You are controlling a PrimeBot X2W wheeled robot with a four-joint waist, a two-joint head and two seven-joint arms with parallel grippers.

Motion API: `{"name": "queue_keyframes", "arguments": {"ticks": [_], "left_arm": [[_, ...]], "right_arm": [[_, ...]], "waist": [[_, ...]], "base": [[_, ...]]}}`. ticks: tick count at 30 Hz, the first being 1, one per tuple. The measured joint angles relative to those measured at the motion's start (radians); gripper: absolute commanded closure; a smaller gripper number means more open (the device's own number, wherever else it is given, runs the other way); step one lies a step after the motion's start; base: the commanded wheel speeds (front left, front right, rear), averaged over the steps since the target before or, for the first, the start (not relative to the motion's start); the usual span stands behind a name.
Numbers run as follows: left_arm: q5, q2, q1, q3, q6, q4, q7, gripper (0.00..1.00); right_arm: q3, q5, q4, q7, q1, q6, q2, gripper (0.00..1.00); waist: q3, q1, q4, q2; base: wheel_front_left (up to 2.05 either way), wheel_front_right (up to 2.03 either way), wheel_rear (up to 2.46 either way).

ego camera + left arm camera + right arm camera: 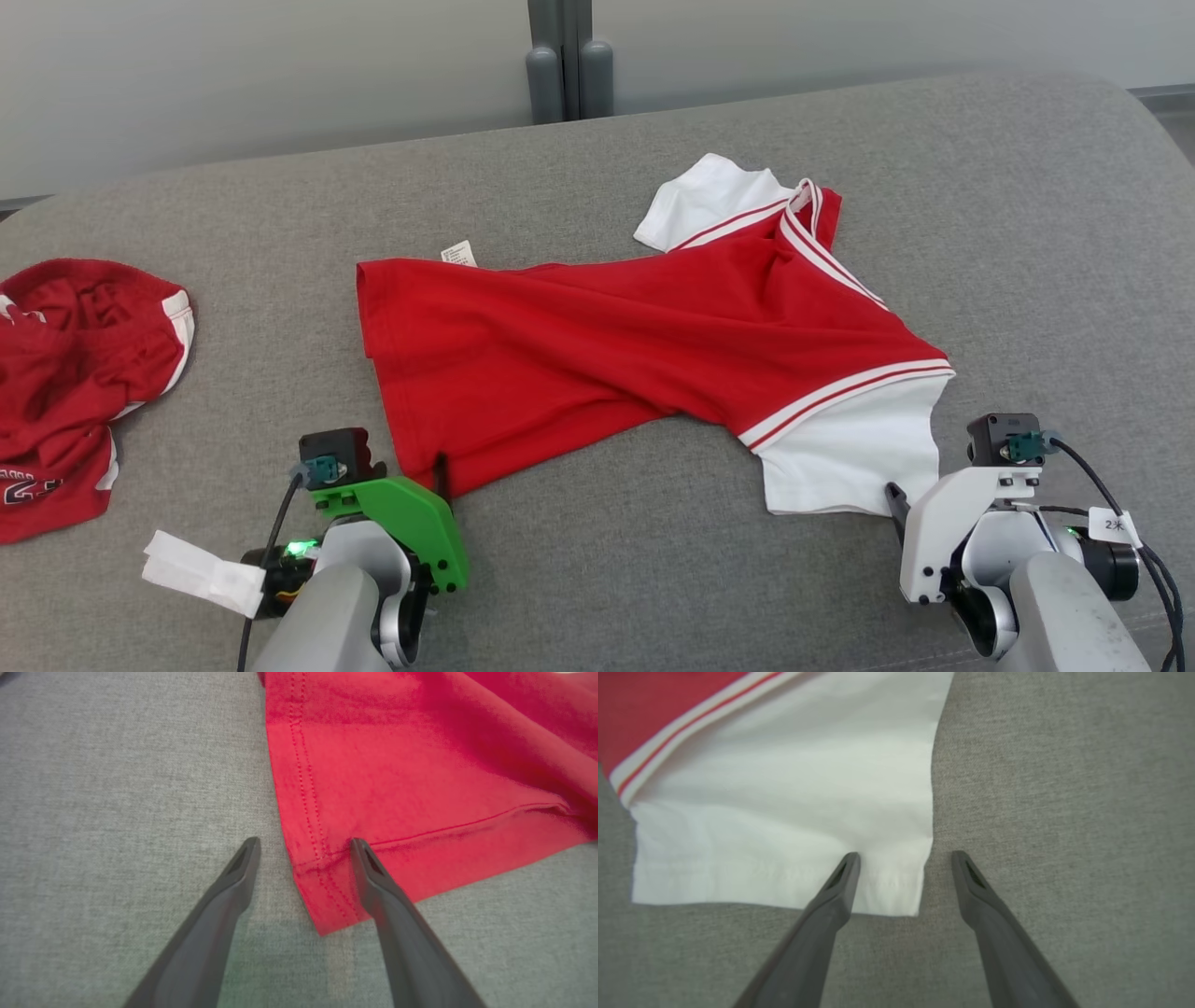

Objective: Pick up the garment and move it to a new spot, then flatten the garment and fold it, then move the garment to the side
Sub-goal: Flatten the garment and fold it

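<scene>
**A:** Where does the robot stand with the job?

**B:** The grey upholstered surface spans the scene, and the red T-shirt lies spread across its middle, hem to the left and collar to the far right. So it has a spot of its own, but it isn't flat. A long diagonal ridge runs through the body, and the near edge is drawn in under it.

**A:** So flattening is the step in hand?

**B:** That is the likely reading. Nothing is folded yet, and the move to the side has not begun. A crumpled red-and-white garment sits well apart at the far left edge, which may mark the side pile, though that is a guess.

**A:** And the grippers?

**B:** Both are wide open and hold nothing. The left gripper straddles the near-left hem corner, with one finger over red cloth and the other over bare grey. The right gripper straddles the near-right corner of the white sleeve in the same way, one finger over the cuff and one beside it. Whether the tips press the cloth cannot be told.

**A:** Anything smaller?

**B:** A white label pokes out at the far-left hem. To judge by the grippers' placing, pinching both corners and pulling them apart would take out the ridge.
</scene>
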Motion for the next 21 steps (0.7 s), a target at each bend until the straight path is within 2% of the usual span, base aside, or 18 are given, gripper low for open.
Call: {"name": "queue_keyframes", "arguments": {"ticks": [10, 11, 12, 14, 15, 21], "left_arm": [[0.018, 0.002, -0.050, -0.045, 0.007, 0.071, -0.002, 0.00], [0.018, 0.002, -0.053, -0.047, 0.008, 0.076, -0.002, 0.14], [0.018, 0.003, -0.056, -0.047, 0.008, 0.079, -0.006, 0.42], [0.018, 0.005, -0.062, -0.049, 0.006, 0.087, -0.011, 0.74], [0.018, 0.006, -0.064, -0.050, -0.001, 0.091, -0.019, 1.00], [0.020, 0.005, -0.065, -0.064, -0.009, 0.096, -0.068, 1.00]], "right_arm": [[0.020, 0.029, 0.013, 0.008, -0.013, -0.001, -0.004, 0.00], [0.021, 0.030, 0.013, 0.008, -0.014, -0.001, -0.004, 0.00], [0.022, 0.033, 0.012, 0.008, -0.014, -0.001, -0.005, 0.00], [0.025, 0.036, 0.010, 0.008, -0.014, -0.001, -0.006, 0.00], [0.027, 0.038, 0.009, 0.008, -0.015, -0.001, -0.006, 0.00], [0.029, 0.046, 0.006, 0.005, -0.015, -0.001, -0.006, 0.00]], "waist": [[0.024, 0.0000, 0.011, 0.0000], [0.026, 0.0000, 0.012, 0.0000], [0.027, 0.0000, 0.012, 0.0000], [0.030, 0.0000, 0.011, 0.0000], [0.031, 0.0000, 0.011, 0.0000], [0.029, 0.0000, 0.012, 0.0000]], "base": [[0.00, 0.00, 0.00], [0.00, 0.00, 0.00], [0.00, 0.00, 0.00], [0.00, 0.00, 0.00], [0.00, 0.00, 0.00], [0.00, 0.00, 0.00]]}}
